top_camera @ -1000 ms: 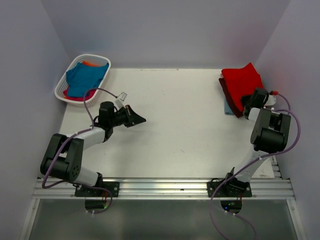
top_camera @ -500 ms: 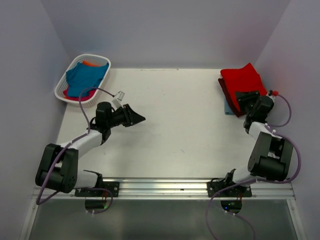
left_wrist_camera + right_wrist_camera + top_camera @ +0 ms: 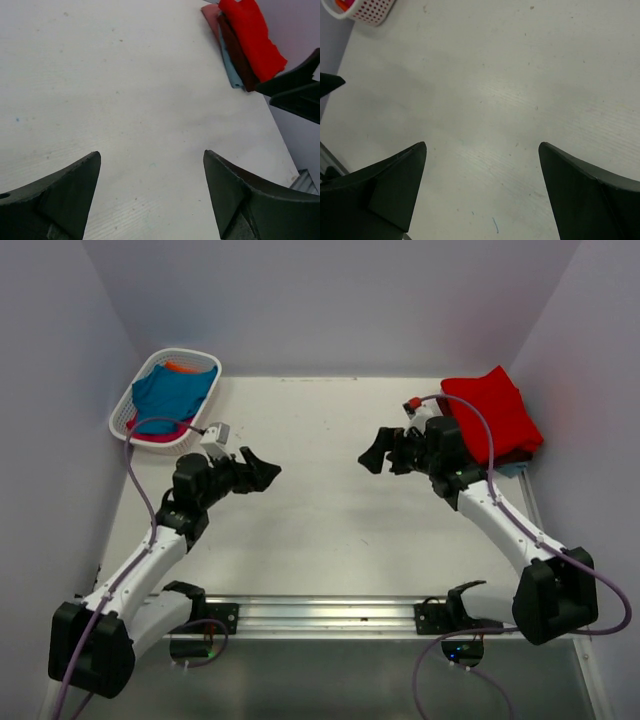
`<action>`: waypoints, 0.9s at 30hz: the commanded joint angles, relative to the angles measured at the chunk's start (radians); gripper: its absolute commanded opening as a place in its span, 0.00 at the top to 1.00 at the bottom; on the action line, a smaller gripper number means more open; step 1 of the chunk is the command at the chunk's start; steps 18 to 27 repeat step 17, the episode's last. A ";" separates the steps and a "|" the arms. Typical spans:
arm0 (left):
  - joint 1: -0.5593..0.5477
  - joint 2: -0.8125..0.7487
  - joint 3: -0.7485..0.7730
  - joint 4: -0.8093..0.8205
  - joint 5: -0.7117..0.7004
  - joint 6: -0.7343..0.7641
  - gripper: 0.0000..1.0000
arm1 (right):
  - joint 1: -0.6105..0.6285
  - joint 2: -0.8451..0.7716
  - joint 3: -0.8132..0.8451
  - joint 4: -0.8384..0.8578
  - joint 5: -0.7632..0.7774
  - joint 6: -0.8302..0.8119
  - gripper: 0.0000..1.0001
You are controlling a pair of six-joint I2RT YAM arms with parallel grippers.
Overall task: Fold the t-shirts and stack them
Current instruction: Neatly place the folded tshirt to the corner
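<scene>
My left claw (image 3: pixel 262 468) hangs over the white worktop (image 3: pixel 320 530) with its fingers spread wide, grasping nothing. My right claw (image 3: pixel 378 450) faces it across the middle, equally released and empty. A folded stack sits at the far right corner of the worktop: a large bright red cloth t-shirt (image 3: pixel 490 410) on top, a dark maroon t-shirt (image 3: pixel 236 50) under it, a pale blue t-shirt (image 3: pixel 227 62) lower still, and a pink t-shirt (image 3: pixel 210 11) peeking out at the far end. In the white plastic lattice basket (image 3: pixel 122 415) at the far left lies a teal blue t-shirt (image 3: pixel 170 395), with an orange t-shirt (image 3: pixel 182 367) showing at its far edge.
</scene>
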 commanded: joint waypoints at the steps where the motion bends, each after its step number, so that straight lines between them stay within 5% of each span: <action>1: -0.047 -0.094 0.034 -0.178 -0.244 0.088 0.12 | 0.104 -0.057 0.017 -0.175 0.206 -0.146 0.01; 11: -0.086 -0.279 0.114 -0.483 -0.482 0.067 0.12 | 0.305 -0.065 0.049 -0.231 0.310 -0.155 0.01; 27: -0.086 -0.309 0.146 -0.494 -0.593 0.059 0.15 | 0.325 -0.049 0.055 -0.218 0.307 -0.146 0.01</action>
